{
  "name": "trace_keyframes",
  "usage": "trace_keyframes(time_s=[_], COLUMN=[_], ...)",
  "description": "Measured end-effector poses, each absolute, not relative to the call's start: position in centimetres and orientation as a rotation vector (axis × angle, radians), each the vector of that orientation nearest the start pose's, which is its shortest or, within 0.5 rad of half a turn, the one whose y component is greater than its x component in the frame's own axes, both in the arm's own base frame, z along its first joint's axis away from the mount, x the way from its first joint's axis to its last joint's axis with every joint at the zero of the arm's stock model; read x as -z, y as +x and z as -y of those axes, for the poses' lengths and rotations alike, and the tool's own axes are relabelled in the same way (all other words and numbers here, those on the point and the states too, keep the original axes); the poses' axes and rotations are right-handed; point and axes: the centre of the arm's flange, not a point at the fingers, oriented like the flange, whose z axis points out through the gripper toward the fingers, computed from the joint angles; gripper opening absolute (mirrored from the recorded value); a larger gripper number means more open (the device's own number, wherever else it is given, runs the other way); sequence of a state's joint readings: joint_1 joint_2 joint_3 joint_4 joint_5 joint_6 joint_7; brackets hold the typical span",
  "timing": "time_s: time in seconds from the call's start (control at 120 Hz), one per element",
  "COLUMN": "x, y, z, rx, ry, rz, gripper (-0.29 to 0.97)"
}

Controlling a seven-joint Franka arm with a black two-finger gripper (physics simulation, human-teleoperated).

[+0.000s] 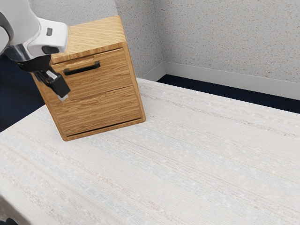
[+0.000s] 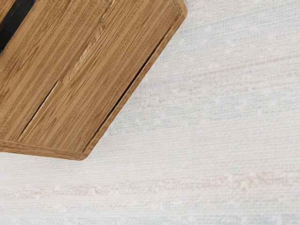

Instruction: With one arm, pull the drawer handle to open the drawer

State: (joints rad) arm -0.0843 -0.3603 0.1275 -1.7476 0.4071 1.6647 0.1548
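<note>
A wooden cabinet [image 1: 93,79] stands at the table's far left corner, with two drawer fronts one above the other. The upper drawer [image 1: 96,70] carries a black bar handle [image 1: 82,68] and looks flush with the cabinet face. My gripper [image 1: 58,89] hangs in front of the cabinet's left edge, below and to the exterior view's left of the handle, pointing down and touching nothing. In the wrist view the cabinet front [image 2: 79,79] lies ahead of the hand, with a sliver of the black handle [image 2: 10,21] at its far corner.
The cabinet rests on a pale woven tabletop [image 1: 187,159] that stretches wide toward the exterior view's right and front. Grey speckled walls [image 1: 225,33] with a light baseboard stand behind the table. Dark floor [image 1: 14,101] lies to the left of the cabinet.
</note>
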Motion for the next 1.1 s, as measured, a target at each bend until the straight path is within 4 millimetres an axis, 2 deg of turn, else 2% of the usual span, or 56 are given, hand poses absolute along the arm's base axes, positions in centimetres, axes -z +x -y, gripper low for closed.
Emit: trace_keyframes(time_s=[0.192,0.267,0.333,0.375,0.617,0.875,1.1], x=[-74.4,-74.5,-74.5,-74.7,-74.8,-75.6,-74.2], y=[44.4,44.5,44.2,44.0,44.8,44.9,47.3], z=[-9.9,-11.8,-14.4,-15.1,-16.2,-20.3,-20.1], rx=[0.382,0.395,0.398,0.404,0.392,0.386,0.357], ry=[-2.670,-2.652,-2.651,-2.644,-2.604,-2.552,-2.515], rz=[-0.148,-0.153,-0.127,-0.128,-0.239,-0.267,-0.388], gripper=[0.68,0.68,0.68,0.68,0.68,0.68,0.68])
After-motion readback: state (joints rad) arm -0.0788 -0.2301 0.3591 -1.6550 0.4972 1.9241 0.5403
